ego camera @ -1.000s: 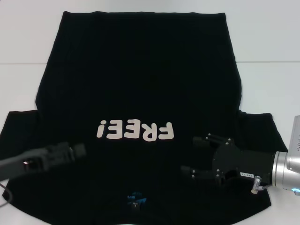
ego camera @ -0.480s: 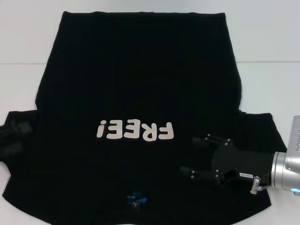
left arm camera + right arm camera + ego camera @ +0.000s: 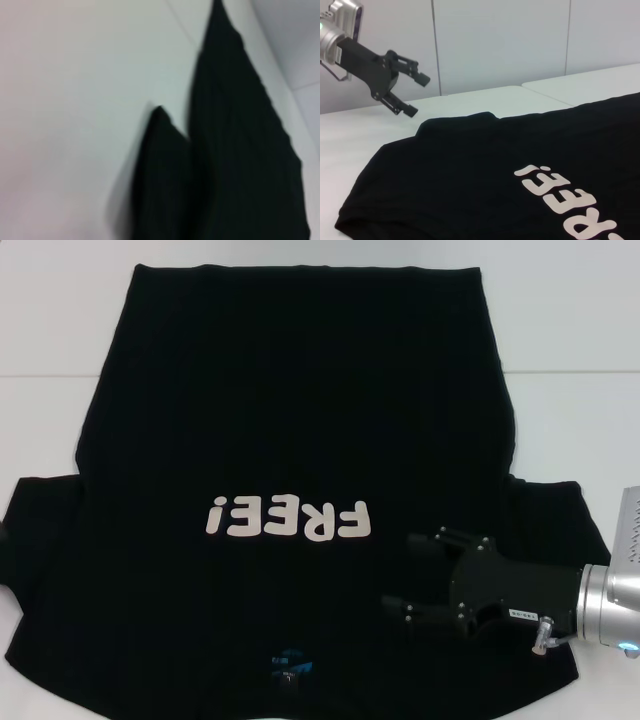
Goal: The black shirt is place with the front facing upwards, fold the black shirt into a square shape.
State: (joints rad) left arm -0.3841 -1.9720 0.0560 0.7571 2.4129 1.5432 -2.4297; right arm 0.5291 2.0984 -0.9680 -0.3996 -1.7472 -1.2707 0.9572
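The black shirt (image 3: 300, 440) lies spread flat on the white worktop (image 3: 570, 330), front side up, with its pale "FREE!" lettering (image 3: 290, 519) reading upside down from your head view and the small blue neck label (image 3: 288, 666) at the near edge, closest to the robot body. Both short sleeves are spread outward at the near corners. The right tool (image 3: 420, 570) sits above the shirt's near-right area — just beside the end of the lettering, between the chest print and the right sleeve. Its fingers point toward the shirt's centre and stand apart, released, with no fabric between them; you cannot tell from the head view whether the fingertips touch the cloth. The left tool (image 3: 414, 95) does not appear in the head view. You see it only in the right wrist view, raised above the bare worktop beyond the shirt's left sleeve, well apart from the fabric. Its two fingers are spread apart and hold nothing. The left wrist view shows only a sleeve and one side edge of the shirt (image 3: 235, 150) lying on the pale worktop — none of that arm's own fingers appear there.
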